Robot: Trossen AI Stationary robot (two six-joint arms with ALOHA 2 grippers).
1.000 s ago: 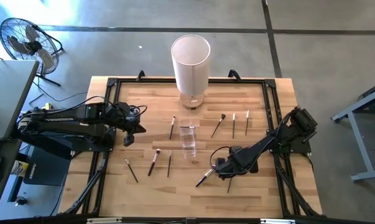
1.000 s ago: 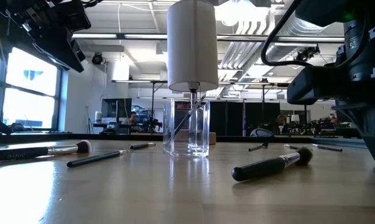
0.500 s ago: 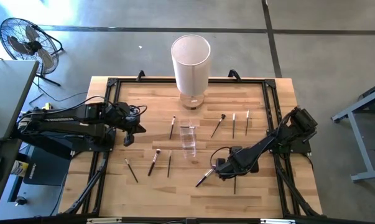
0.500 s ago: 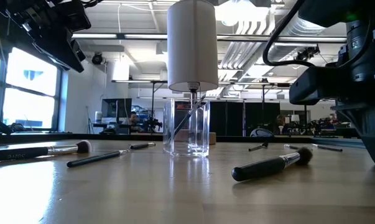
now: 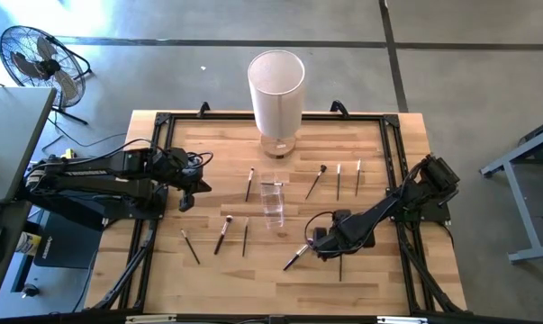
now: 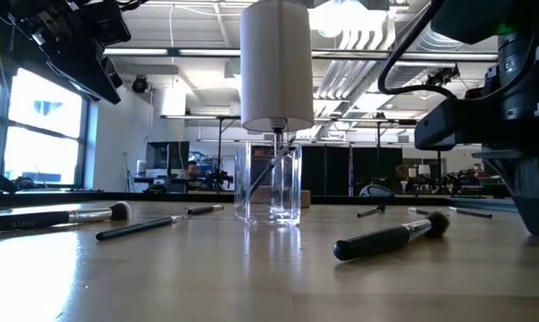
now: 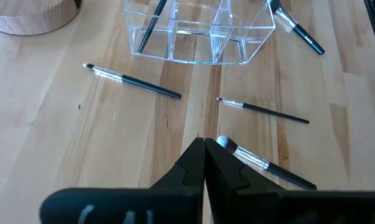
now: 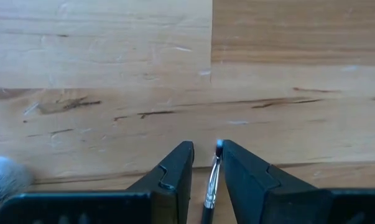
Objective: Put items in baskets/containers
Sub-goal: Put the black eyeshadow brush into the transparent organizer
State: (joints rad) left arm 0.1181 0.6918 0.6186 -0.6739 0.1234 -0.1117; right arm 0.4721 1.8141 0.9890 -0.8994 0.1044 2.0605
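Note:
Several thin makeup brushes lie flat on the wooden table (image 5: 208, 144). A clear plastic container (image 5: 272, 200) stands at the centre, in front of the tall white cylinder (image 5: 276, 85), with one brush (image 7: 150, 18) standing in it. My right gripper (image 8: 207, 163) is low over the near right part of the table. Its fingers stand narrowly apart on either side of a thin brush (image 8: 211, 186), whose handle lies toward the near edge (image 5: 340, 267). A thicker dark brush (image 5: 296, 258) lies just to its left. My left gripper (image 7: 204, 158) is shut on nothing and hovers over the left side (image 5: 185, 196). My right gripper comes down steeply from above and stands astride the thin brush near its pale tip (image 8: 219, 145), which lies on the table. Whether the fingers (image 8: 240, 171) touch the brush, I cannot tell.
The white cylinder stands on a round wooden base (image 7: 25, 15) at the far middle. Three brushes (image 5: 338, 180) lie to the right of the container, others (image 5: 223, 234) to its near left and one (image 5: 250, 184) to its left. A black frame (image 5: 393, 162) borders the table.
My right gripper has edged slightly toward the table's right edge, staying low over the thin brush. The brush's handle now shows a little farther right under it. The left arm has kept still.

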